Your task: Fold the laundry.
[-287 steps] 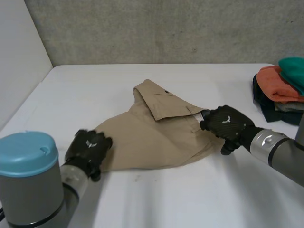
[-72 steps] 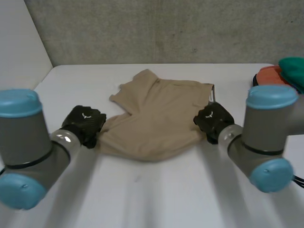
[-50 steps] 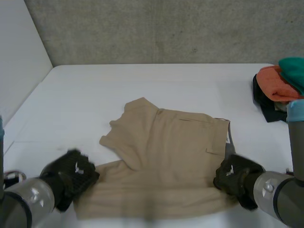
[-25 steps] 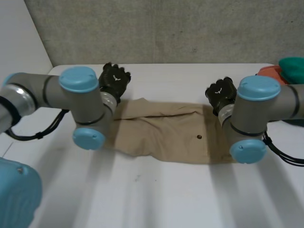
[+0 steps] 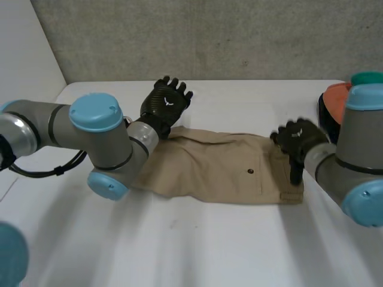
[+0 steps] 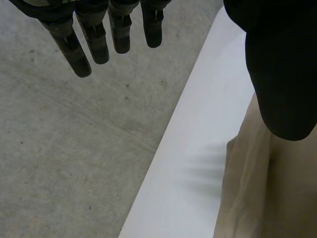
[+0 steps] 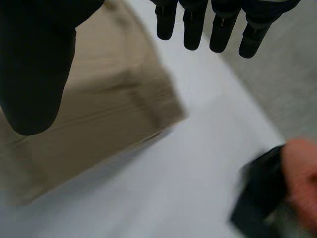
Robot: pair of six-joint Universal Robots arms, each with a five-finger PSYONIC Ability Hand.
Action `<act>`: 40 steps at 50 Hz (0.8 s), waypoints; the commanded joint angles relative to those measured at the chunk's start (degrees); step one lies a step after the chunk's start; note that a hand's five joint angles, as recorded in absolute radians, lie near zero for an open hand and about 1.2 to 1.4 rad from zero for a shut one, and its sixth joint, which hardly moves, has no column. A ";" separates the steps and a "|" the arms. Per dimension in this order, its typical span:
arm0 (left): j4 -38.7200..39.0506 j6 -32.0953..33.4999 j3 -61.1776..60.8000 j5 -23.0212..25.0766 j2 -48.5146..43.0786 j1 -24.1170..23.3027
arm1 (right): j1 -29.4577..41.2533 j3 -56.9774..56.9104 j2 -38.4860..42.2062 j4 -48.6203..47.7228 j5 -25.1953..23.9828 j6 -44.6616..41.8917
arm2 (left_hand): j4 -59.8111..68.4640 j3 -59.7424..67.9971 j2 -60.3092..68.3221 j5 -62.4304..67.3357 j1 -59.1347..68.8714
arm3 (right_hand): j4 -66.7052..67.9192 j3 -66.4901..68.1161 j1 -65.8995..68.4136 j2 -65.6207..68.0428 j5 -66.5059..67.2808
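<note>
1. Tan garment [image 5: 221,170]: we record it folded into a long band lying flat on the white desk [image 5: 239,251]. Its long axis runs side to side across the head view, one end toward each arm. A dark button [image 5: 250,171] shows on the upper face, nearer the right end.
2. Left hand [image 5: 166,104]: we note straight, spread fingers with the thumb apart, and nothing held. It is raised just beyond the garment's far left corner. In the left wrist view the cloth's edge lies below the thumb.
3. Right hand [image 5: 297,140]: we note straight fingers, also empty. It is over the garment's right end, whose corner lies below the palm in the right wrist view. We cannot tell whether it touches the cloth.
4. Pile of clothes [image 5: 333,95]: orange over black, at the desk's right edge, apart from the garment.
</note>
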 commanded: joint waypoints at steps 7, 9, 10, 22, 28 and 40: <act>0.58 -0.66 17.37 1.40 -14.74 3.06 | -1.62 14.62 -2.05 -9.30 -2.55 4.78 | 0.57 0.23 0.17 -0.59 0.88 | 3.77 3.60 2.79 3.13 3.48; 1.37 -1.62 17.46 1.39 -14.65 3.33 | -1.71 15.24 -1.96 -11.14 -2.81 4.95 | 0.57 0.23 0.17 -0.59 0.88 | 7.62 7.44 6.63 6.98 7.33; 2.24 -2.94 17.46 1.22 -14.65 3.42 | -1.71 15.41 -1.96 -11.85 -2.90 5.04 | 0.57 0.23 0.17 -0.59 0.88 | 8.82 8.64 7.83 8.18 8.52; 2.42 -6.11 11.06 -2.38 -9.92 2.98 | -3.20 17.00 -0.03 -22.40 -1.76 4.78 | 0.57 0.23 0.17 -0.59 0.88 | 67.98 67.80 66.99 67.34 67.68; 2.25 -7.08 4.98 -2.74 -3.50 2.89 | -7.40 19.98 -5.97 -20.92 -1.06 0.49 | 0.07 -0.28 -0.33 -1.10 0.38 | 67.98 67.80 66.99 67.34 67.68; 2.16 -13.75 -4.69 -2.74 10.38 6.31 | -6.16 14.73 -9.96 -21.24 -2.55 -20.53 | -0.27 -0.62 -0.67 -1.43 0.04 | 67.98 67.80 66.99 67.34 67.68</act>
